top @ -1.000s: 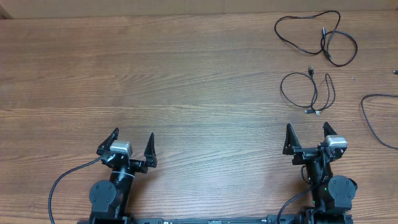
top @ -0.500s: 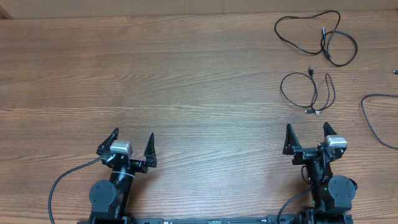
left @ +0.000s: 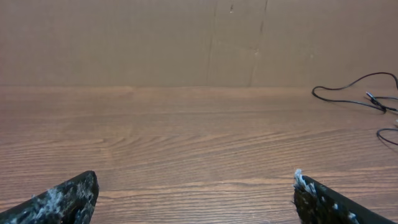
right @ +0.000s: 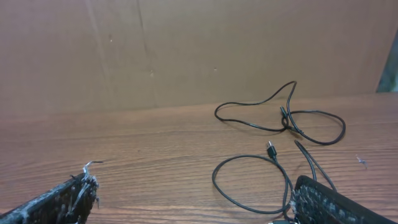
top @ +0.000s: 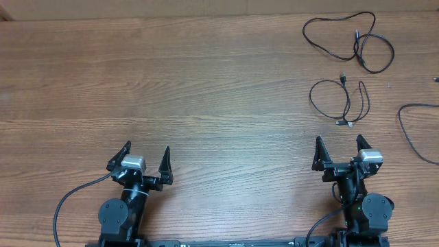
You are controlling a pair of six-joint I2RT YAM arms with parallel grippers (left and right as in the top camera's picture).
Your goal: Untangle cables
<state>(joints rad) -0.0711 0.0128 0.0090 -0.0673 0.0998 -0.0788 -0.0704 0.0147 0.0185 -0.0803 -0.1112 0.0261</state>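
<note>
Nothing has moved since the earlier frame: both arms sit where they were at the near edge of the table [top: 206, 82], and the cables [top: 343, 78] lie as before. Your left gripper [top: 147, 147] has its jaws spread wide with nothing between them, and your right gripper [top: 338, 138] is the same, wide apart and empty. All the cords are on the right side of the table, beyond the right gripper and well apart from the left one. Count three. The far cable [top: 356, 34] lies near the back edge and crosses over its own run. The middle cable [top: 311, 96] is a loose loop just ahead of the right gripper. The edge cable [top: 400, 122] curves off the right border of the overhead view, so you cannot see its whole length. As far as that view shows, none touches another. Expect them to be light, thin and limp: they will sag and trail from any hold, and may slip through the pads if you pinch a bare stretch. Take hold close behind a plug end, where the body looks thicker and stiffer, or at the outer bend of a loop, and lift low so the rest drags free instead of swinging into a neighbour.
</note>
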